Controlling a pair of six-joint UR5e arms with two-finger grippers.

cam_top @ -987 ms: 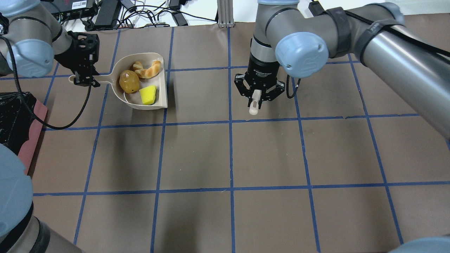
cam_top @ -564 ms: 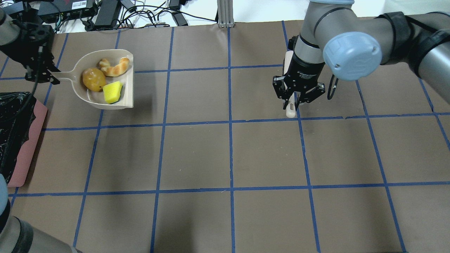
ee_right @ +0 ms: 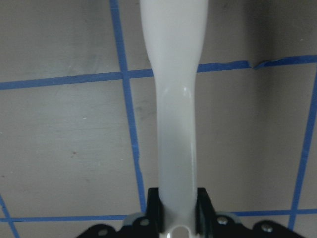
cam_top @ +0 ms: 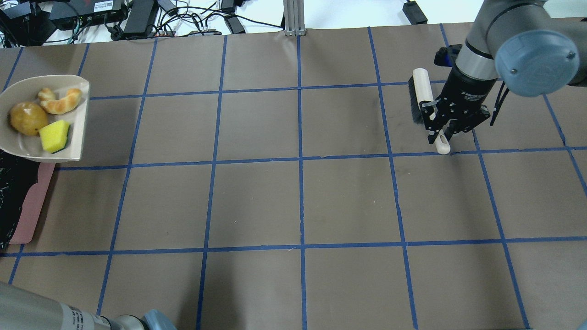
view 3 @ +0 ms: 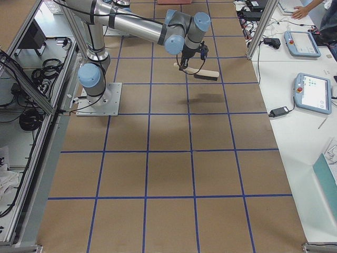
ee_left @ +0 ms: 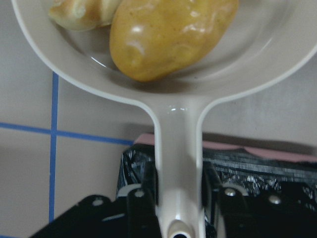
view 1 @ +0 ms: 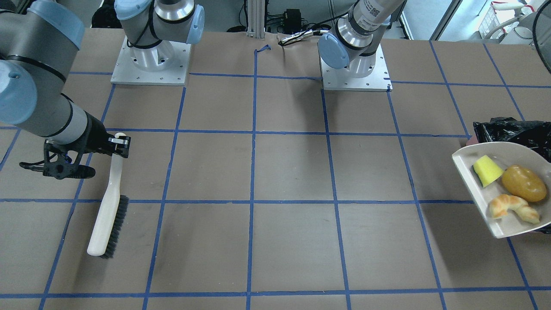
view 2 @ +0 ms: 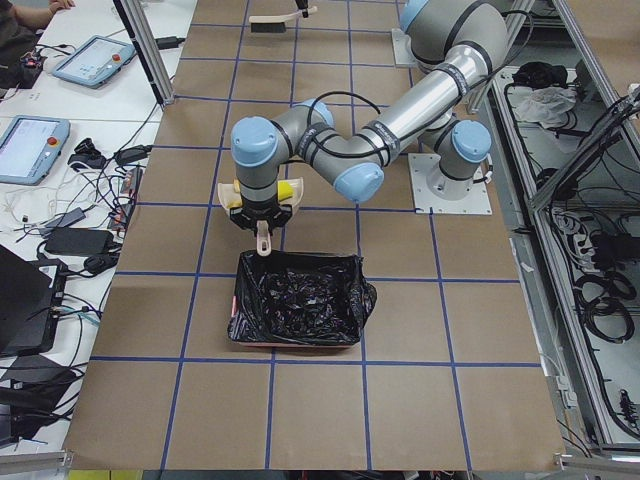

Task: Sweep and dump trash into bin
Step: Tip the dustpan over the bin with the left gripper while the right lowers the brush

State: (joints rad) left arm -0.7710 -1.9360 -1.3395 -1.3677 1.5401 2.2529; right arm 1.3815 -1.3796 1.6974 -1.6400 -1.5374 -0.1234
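The cream dustpan (cam_top: 27, 146) carries the croissant (cam_top: 60, 101), the potato-shaped lump (cam_top: 28, 119) and the green-and-yellow sponge (cam_top: 54, 136) at the table's far left. My left gripper (ee_left: 178, 191) is shut on the dustpan's handle (ee_left: 177, 144). The handle lies over the rim of the pink bin (view 2: 300, 300) with its black bag, and the scoop hangs beside it. The front view shows the sponge (view 1: 487, 170), lump (view 1: 524, 183), croissant (view 1: 512, 208) and bag (view 1: 512, 129). My right gripper (cam_top: 442, 137) is shut on the cream brush (cam_top: 422, 91) at the right.
Cables and power boxes (cam_top: 137, 18) lie past the table's far edge, beside an aluminium post (cam_top: 293, 18). The arm bases (view 1: 150, 60) stand at the robot's side of the table. Operator tablets (view 2: 90, 60) sit on a side bench.
My left arm has carried the dustpan with the three trash items leftwards to the bin's edge. My right arm has moved right with the brush.
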